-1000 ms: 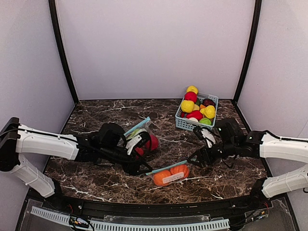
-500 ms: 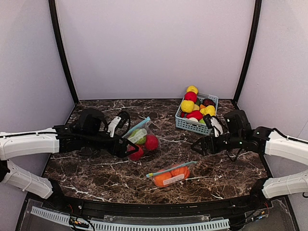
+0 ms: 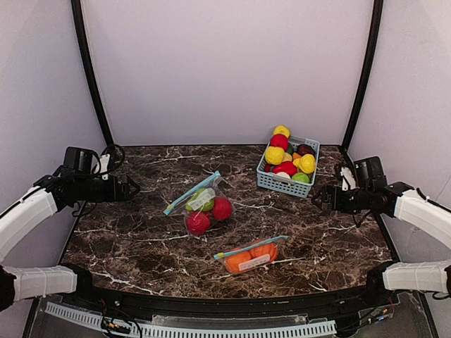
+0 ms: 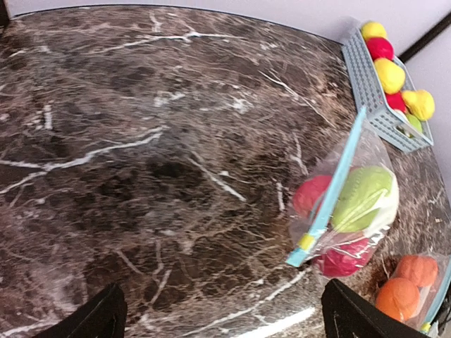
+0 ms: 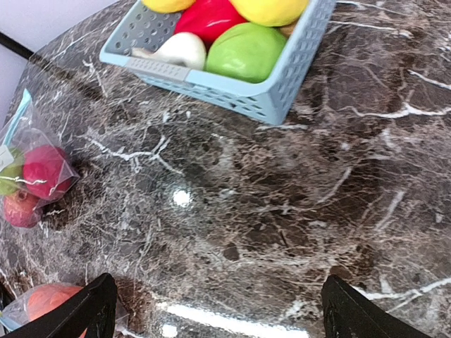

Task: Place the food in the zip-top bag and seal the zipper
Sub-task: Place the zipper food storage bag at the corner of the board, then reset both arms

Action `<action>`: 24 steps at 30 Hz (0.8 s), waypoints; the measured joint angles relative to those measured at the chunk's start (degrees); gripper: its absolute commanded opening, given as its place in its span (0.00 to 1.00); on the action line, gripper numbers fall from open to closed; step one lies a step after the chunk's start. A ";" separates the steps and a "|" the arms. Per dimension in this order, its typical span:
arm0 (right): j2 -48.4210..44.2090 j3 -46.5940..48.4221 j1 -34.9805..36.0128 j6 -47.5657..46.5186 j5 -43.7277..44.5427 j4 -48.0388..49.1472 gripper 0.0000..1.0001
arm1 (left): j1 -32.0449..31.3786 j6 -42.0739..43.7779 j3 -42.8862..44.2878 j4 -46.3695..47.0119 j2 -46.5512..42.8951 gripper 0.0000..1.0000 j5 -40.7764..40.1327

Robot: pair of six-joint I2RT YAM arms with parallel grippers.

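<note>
Basket (image 3: 278,182): holds loose food (image 3: 274,155).
Red-green bag (image 3: 204,208): left of basket.
Orange bag (image 3: 250,257): front-left of basket.
Left gripper (image 3: 132,189): far left of basket, jaws spread, empty.
Right gripper (image 3: 318,199): right of basket, jaws spread, empty.

Dark marble-patterned tabletop (image 3: 141,236), plain pale lilac walls (image 3: 225,70), black corner posts (image 3: 91,70).

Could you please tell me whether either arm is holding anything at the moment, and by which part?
Nothing is held: the left gripper and the right gripper both have open, empty jaws.
</note>
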 measured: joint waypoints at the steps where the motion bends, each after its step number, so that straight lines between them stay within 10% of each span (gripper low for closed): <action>1: -0.57 0.00 -1.29 -0.22 0.00 -0.55 0.99 | 2.86 0.46 -0.07 -0.96 -1.03 0.98 -0.04; 24: -26.32 -0.57 -7.19 -10.10 6.91 1.40 0.99 | 8.76 8.92 -1.18 -4.76 -20.63 0.99 -21.16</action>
